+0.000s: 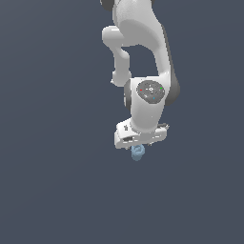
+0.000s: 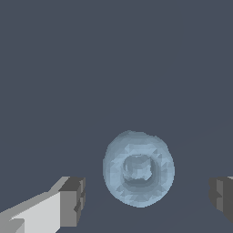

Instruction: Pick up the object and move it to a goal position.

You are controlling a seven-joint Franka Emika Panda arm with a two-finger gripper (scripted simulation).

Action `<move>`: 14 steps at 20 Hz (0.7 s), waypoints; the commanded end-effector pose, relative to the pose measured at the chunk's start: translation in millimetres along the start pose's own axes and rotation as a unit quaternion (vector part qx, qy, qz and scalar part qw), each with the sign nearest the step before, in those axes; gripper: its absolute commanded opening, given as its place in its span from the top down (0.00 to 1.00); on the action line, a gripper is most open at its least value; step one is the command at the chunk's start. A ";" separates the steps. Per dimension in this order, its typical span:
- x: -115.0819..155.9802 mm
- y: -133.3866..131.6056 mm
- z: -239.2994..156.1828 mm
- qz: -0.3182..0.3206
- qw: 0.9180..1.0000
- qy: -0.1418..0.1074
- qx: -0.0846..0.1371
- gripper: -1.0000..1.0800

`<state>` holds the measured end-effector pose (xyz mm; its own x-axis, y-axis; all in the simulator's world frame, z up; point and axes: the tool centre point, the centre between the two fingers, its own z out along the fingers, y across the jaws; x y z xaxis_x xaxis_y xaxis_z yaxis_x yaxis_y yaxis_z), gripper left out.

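The object is a small light-blue rounded piece with a ring-shaped top [image 2: 138, 168]. In the wrist view it lies between my two fingertips, with a gap on each side. My gripper [image 2: 148, 200] is open, and its grey pads [image 2: 73, 200] stand wide of the object. In the exterior view the object [image 1: 137, 153] shows just under the white hand of my gripper [image 1: 138, 144]. The fingers are hidden there behind the hand. I cannot tell whether the object rests on the surface.
The white arm [image 1: 143, 57] comes down from the top of the exterior view. A plain dark blue-grey surface [image 1: 57, 181] fills the view around it.
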<state>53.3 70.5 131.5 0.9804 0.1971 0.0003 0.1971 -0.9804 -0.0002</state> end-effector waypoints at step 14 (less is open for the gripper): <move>0.8 -0.9 47.2 -0.002 1.000 0.000 0.000 0.04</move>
<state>53.1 71.4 84.0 0.9798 0.2002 -0.0015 0.2002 -0.9798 -0.0002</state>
